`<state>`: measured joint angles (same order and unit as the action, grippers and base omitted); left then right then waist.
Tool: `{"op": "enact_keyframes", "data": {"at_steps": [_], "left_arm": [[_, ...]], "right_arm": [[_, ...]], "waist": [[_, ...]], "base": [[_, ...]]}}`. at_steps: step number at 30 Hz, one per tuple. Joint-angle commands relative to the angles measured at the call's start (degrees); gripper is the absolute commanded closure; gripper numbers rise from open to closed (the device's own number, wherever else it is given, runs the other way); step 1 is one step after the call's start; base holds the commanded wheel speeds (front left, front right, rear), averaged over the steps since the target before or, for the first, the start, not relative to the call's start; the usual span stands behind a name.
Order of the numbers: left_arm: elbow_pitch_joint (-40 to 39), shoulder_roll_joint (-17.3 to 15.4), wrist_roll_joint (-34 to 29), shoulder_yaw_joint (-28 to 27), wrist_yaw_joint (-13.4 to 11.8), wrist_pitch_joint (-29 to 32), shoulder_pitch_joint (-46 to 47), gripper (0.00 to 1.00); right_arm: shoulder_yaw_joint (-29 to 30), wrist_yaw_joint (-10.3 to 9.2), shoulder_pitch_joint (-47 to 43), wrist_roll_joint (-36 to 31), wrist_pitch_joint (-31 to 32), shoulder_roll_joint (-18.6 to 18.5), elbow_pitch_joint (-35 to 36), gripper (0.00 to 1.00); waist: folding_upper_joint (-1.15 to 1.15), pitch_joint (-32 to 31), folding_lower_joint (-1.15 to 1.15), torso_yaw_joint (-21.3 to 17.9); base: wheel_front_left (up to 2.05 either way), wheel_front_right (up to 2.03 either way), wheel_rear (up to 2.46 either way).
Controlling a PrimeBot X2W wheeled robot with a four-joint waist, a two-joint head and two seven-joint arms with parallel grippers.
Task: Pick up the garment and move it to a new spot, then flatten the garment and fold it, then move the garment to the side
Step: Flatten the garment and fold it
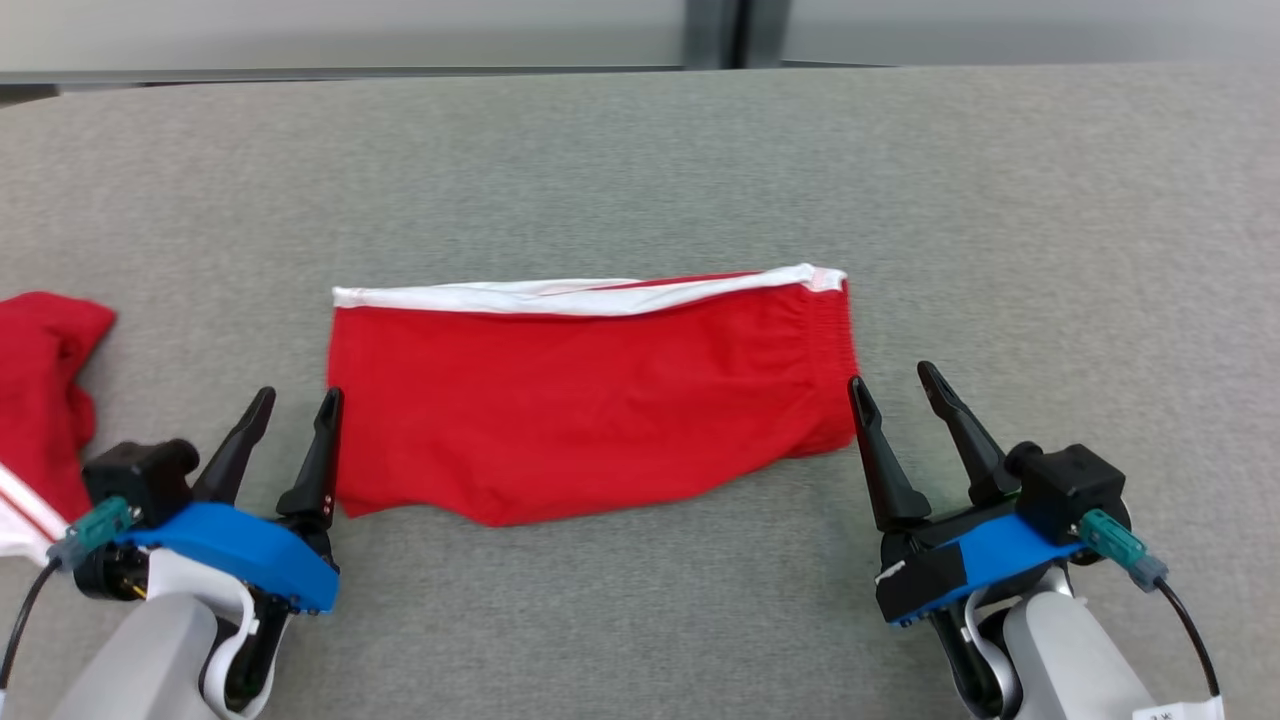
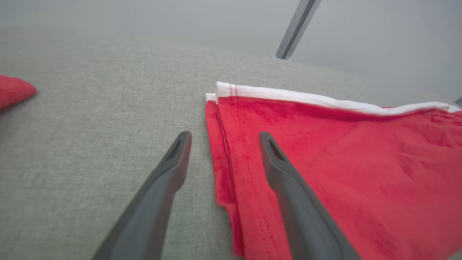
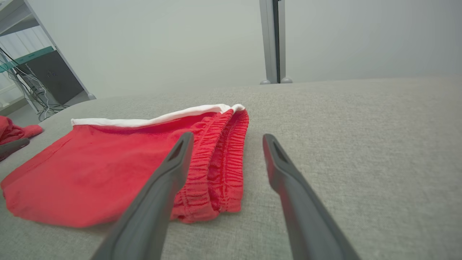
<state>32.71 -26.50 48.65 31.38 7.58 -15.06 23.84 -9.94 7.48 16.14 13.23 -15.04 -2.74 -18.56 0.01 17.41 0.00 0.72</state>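
Observation:
A red garment with a white stripe along its far edge lies folded flat in the middle of the grey table. My left gripper stands open at the garment's left edge, its right finger right at the hem; the left wrist view shows the garment with one finger over the cloth and one over bare table. At the garment's right, elastic-banded edge my right gripper is open too, its fingers straddling that edge. Neither gripper holds anything.
A second red cloth with white trim lies bunched at the table's left edge, close to my left arm. The grey fabric-covered table stretches wide behind and to the right of the garment. A wall with a metal post stands beyond the far edge.

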Motion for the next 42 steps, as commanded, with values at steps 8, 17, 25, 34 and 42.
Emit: {"op": "enact_keyframes", "data": {"at_steps": [8, 17, 25, 34, 42], "left_arm": [[-6.92, 4.95, -9.12, -9.66, -0.15, -0.14, -9.22, 0.0], [-8.37, 5.61, -9.84, -10.26, -0.14, -0.14, -12.12, 0.0], [-10.29, 6.37, -10.07, -11.76, -0.14, -0.14, -13.12, 0.0], [-10.29, 6.82, -11.08, -13.06, -0.14, -0.14, -14.71, 0.0], [-10.42, 8.33, -13.14, -13.9, -0.14, -0.14, -17.49, 0.0]], "right_arm": [[3.0, 0.01, 4.84, -4.17, -0.21, -0.29, -9.3, 0.0], [11.25, 0.01, 7.74, -8.45, -0.05, -0.32, -22.06, 0.0], [0.15, 0.26, 6.24, 0.44, 0.38, 0.81, -28.12, 1.0], [2.83, 0.01, 5.39, 4.89, 0.08, -0.17, -24.21, 1.0], [7.01, 0.01, 2.71, 4.63, -0.13, -0.33, -19.51, 1.0]], "waist": [[-0.01, -0.38, 0.0, 6.35], [-0.01, -0.32, 0.0, 10.67], [-0.01, -0.29, 0.0, 11.25], [-0.01, -2.44, 0.0, 9.75], [-0.01, -5.41, 0.0, 5.85]], "base": [[0.0, 0.0, 0.0], [0.0, 0.0, 0.0], [0.0, 0.0, 0.0], [0.0, 0.0, 0.0], [0.0, 0.0, 0.0]]}}
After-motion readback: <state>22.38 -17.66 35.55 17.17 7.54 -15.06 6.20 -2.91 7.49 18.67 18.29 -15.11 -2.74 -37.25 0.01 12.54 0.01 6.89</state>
